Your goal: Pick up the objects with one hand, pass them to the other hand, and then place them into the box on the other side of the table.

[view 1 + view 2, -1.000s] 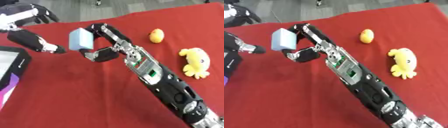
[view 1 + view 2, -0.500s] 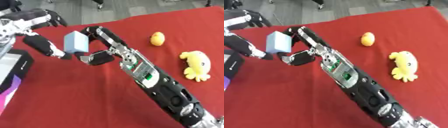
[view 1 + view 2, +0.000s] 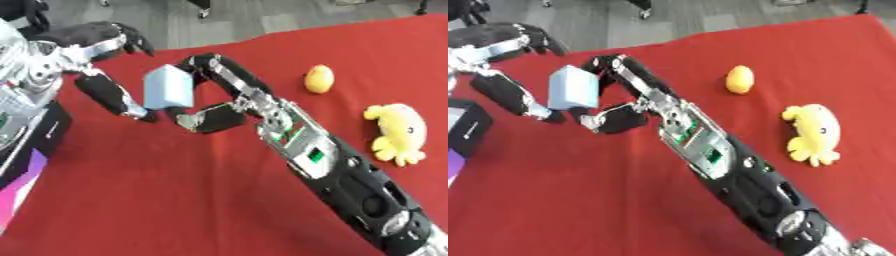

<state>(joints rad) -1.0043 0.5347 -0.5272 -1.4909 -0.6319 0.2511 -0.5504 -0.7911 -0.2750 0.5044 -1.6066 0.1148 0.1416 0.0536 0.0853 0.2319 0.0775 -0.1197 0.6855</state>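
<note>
Since a second ago the left hand (image 3: 83, 65) has come a little further in from the left, and its spread fingers now flank the pale blue block (image 3: 169, 88), one dark finger touching the block's lower left edge. Opposite, the right hand (image 3: 219, 95) grasps that block, fingers curled over its top and thumb beneath. Beyond the right arm on the red table (image 3: 175, 200) lie a yellow fruit (image 3: 318, 79) and a yellow plush toy (image 3: 398, 131); a black box (image 3: 465, 127) sits at the left edge.
</note>
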